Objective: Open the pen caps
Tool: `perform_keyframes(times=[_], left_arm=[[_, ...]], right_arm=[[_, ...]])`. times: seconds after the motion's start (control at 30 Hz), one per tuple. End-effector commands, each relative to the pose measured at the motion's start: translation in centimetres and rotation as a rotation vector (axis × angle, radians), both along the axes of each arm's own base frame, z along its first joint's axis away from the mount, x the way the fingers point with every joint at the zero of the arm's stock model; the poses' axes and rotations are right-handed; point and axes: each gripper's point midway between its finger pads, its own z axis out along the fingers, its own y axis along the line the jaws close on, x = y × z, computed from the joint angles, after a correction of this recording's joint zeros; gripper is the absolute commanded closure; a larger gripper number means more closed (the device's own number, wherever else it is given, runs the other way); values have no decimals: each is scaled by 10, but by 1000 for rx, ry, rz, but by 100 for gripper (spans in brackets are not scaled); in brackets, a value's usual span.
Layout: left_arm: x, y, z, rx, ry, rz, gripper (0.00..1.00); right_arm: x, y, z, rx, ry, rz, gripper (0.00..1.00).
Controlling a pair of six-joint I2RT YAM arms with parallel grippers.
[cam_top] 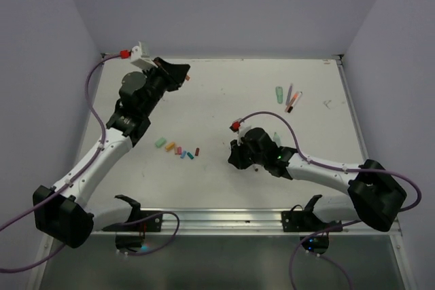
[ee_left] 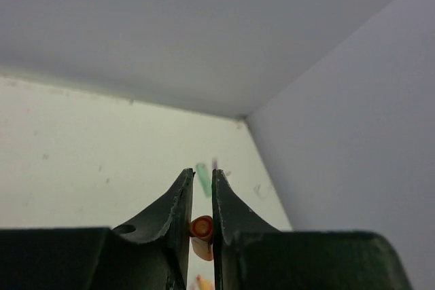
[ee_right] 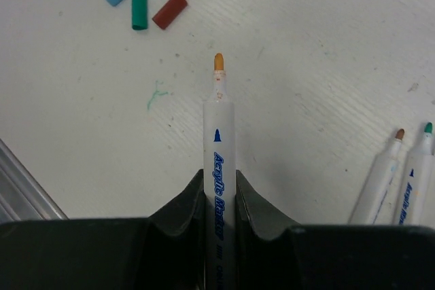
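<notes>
Pen (ee_right: 219, 134): light, stiff, probably slick; right gripper (ee_right: 219, 180) clamps its barrel, lower centre. Cap (ee_left: 202, 226): tiny, orange, light; left gripper (ee_left: 202, 176) pinches its sides.

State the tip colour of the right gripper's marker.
Orange tip, clearest in right wrist view.

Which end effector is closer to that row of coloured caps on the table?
Right. The right end effector, holding an uncapped pen, sits just beside the caps; the left end effector, gripping an orange cap, is near the far wall.
</notes>
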Motion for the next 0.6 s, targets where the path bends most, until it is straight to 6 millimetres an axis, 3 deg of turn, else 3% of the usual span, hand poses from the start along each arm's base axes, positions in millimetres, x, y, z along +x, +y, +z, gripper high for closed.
perform_keyframes(times=[0.0,0.03,0.07,0.23,0.37,0.57], left_arm=[[-26,-31,-117,272,359,-227,100],[-28,-36,-142,309,427,-241,100],[-42,-44,-165,362,507,-273,100],[-76,-73,-245,525,736,-350,100],[-93,-76,-287,640,856,-367,100],[-100,-72,-327,798,942,-332,99]], right_arm=[[14,-11,0,-78,33,-128,100],[15,-15,-3,-96,44,-147,100],[14,-20,-8,-124,65,-177,100],[14,-27,-24,-183,119,-235,100],[11,-32,-35,-227,155,-254,100],[12,-39,-45,-270,180,-306,99]])
